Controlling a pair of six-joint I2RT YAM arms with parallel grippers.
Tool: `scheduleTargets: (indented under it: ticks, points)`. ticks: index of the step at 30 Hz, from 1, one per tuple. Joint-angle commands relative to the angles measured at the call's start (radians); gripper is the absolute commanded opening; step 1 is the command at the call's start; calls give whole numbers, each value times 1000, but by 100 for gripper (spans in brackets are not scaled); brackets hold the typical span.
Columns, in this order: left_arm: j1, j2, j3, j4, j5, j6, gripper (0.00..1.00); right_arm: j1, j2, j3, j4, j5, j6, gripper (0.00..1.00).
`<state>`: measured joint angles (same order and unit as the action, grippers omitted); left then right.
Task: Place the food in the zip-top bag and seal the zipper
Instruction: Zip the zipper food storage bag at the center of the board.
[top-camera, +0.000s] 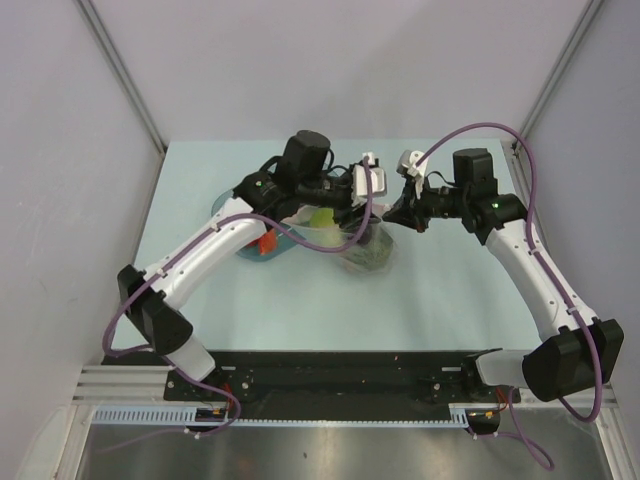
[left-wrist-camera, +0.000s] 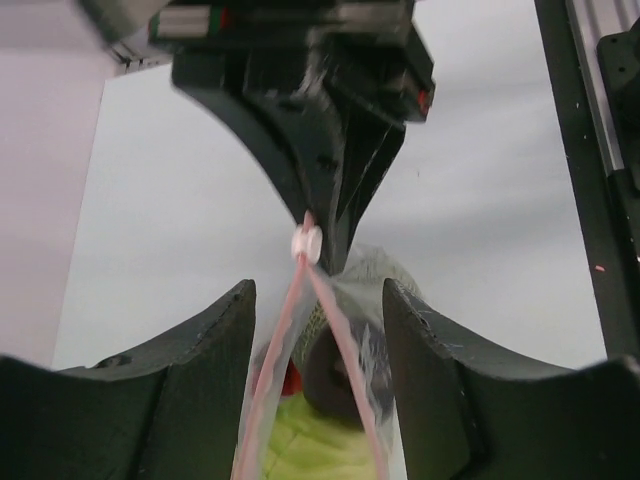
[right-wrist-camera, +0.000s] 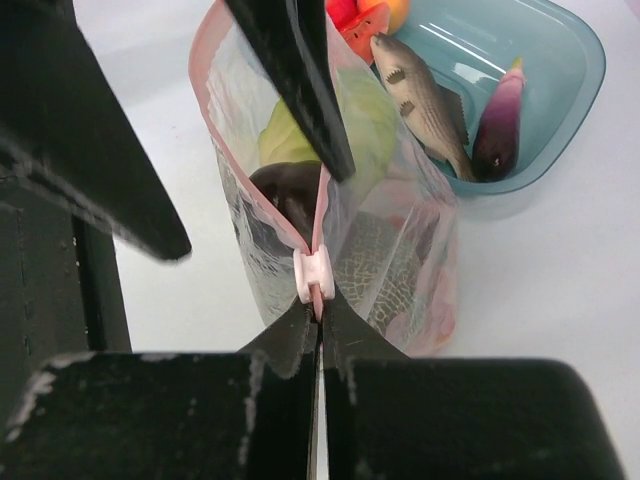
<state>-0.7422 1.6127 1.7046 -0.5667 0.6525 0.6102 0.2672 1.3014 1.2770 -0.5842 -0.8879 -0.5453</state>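
- Clamped shut with the right gripper (right-wrist-camera: 320, 318) on the end corner of the zip-top bag (right-wrist-camera: 400, 250), fingertips meeting just under the white slider (right-wrist-camera: 313, 277)
- Spread wide on the left gripper (left-wrist-camera: 320, 300), one finger on either side of the bag's mouth, holding nothing and pressing on neither wall as far as can be told
- Held up between the two grippers just beside the blue tray (right-wrist-camera: 545, 45), mouth gaping, the two pink strips of the zipper (left-wrist-camera: 278, 340) parted
- Already bagged: the light green cabbage-like vegetable and the dark squash (right-wrist-camera: 290, 190)
- Lying out in the tray: the grey fish (right-wrist-camera: 425, 100), the purple eggplant (right-wrist-camera: 498, 125) and some red pieces at the far edge
- Worth fixing on: long axis of the zipper running straight from the right pinch toward the left gripper, so that both strips pass lengthwise through the left gap
- Nearer the unsealed run on the left side, anchored at the slider end on the right
- Judged for sealing: close the left jaws square across both strips, then draw along that axis away from the right pinch
- Judged incomplete either way, with food outside the bag
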Motion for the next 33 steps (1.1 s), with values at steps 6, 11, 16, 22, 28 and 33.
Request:
scheduleTargets:
  ticks: [6,11,16,22,28,33]
  points:
    - [-32,50,33,64,-28,46,46,6,-44,8,47,-11,5,0]
    - [-32,58,39,65,9,39,36,7,-47,7,40,-13,-1,0]
    - [-32,65,53,71,27,23,36,10,-45,7,40,-13,-10,0]
    - [-32,85,86,51,50,26,33,13,-44,7,38,-11,-10,0]
    - [-29,93,90,22,65,19,10,17,-50,7,35,-5,-12,0]
    - [6,93,81,-35,59,25,0,-11,-59,8,37,-3,17,0]
